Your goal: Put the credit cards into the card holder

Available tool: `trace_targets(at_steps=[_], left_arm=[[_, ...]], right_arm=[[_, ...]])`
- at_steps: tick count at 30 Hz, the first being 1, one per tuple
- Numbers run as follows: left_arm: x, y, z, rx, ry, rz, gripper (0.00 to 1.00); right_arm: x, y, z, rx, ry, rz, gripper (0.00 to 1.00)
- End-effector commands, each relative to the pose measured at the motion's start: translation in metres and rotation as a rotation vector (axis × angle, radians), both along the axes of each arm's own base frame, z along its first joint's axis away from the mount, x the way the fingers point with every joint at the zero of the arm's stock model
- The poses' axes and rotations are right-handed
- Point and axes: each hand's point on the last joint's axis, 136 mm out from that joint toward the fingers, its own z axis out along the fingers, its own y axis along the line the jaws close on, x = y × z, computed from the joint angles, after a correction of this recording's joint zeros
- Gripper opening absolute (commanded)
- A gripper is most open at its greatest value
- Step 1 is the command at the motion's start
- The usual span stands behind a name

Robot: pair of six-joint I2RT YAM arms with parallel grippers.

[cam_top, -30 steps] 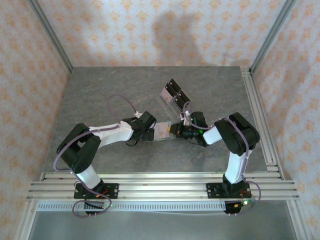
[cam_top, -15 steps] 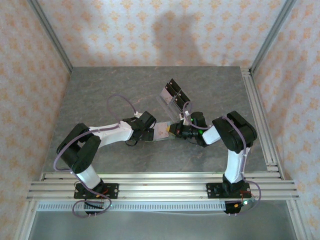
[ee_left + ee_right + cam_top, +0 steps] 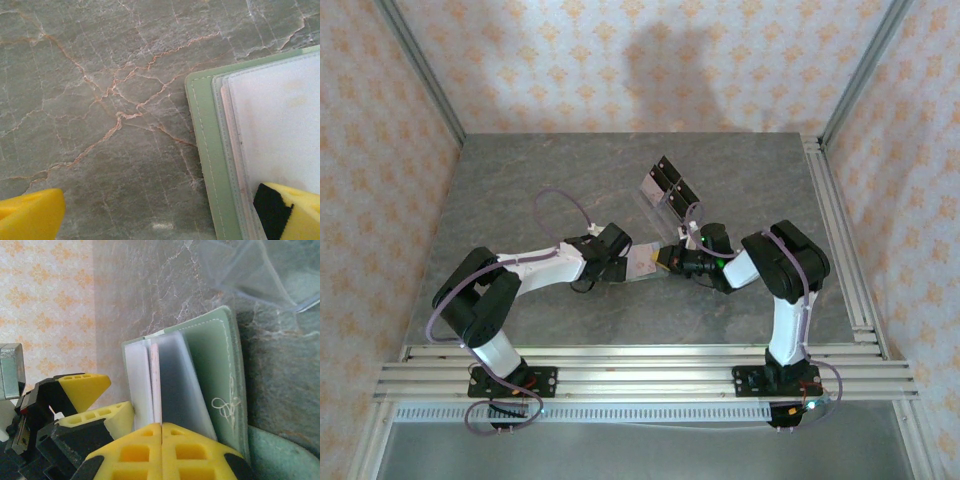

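Note:
The sage-green card holder (image 3: pixel 215 370) lies open on the table between both grippers, its clear sleeves fanned out. My right gripper (image 3: pixel 161 432) is shut on a thin pinkish credit card (image 3: pixel 155 385) that stands edge-on between two sleeves. My left gripper (image 3: pixel 160 215) is open wide, and its right fingertip (image 3: pixel 292 212) rests on the top sleeve of the card holder (image 3: pixel 202 150). A pinkish card edge (image 3: pixel 226 125) peeks out under that sleeve. From above, the left gripper (image 3: pixel 623 262) and right gripper (image 3: pixel 666 262) meet at the card holder (image 3: pixel 642 261).
A clear stand with black rectangles (image 3: pixel 665 188) sits just behind the grippers, and its clear edge (image 3: pixel 260 270) lies close to the card holder. The grey marble table (image 3: pixel 520 180) is bounded by patterned walls and by aluminium rails at the right and the near edge.
The right gripper has edged slightly left and away with the card. The card holder has shifted a little toward the left gripper, which has stayed put.

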Motion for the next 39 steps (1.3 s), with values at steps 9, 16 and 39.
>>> trace_targets(at_steps=[9,16,39], left_arm=[[-0.016,0.012,-0.009,0.051,0.048,-0.001,1.00],[-0.016,0.011,-0.010,0.049,0.050,-0.002,1.00],[-0.021,0.016,-0.011,0.054,0.048,0.001,1.00]], right_arm=[[0.007,0.007,0.004,0.017,0.019,-0.005,0.00],[0.000,0.014,0.009,0.022,-0.013,0.033,0.00],[-0.008,0.005,-0.008,0.049,0.005,-0.024,0.00]])
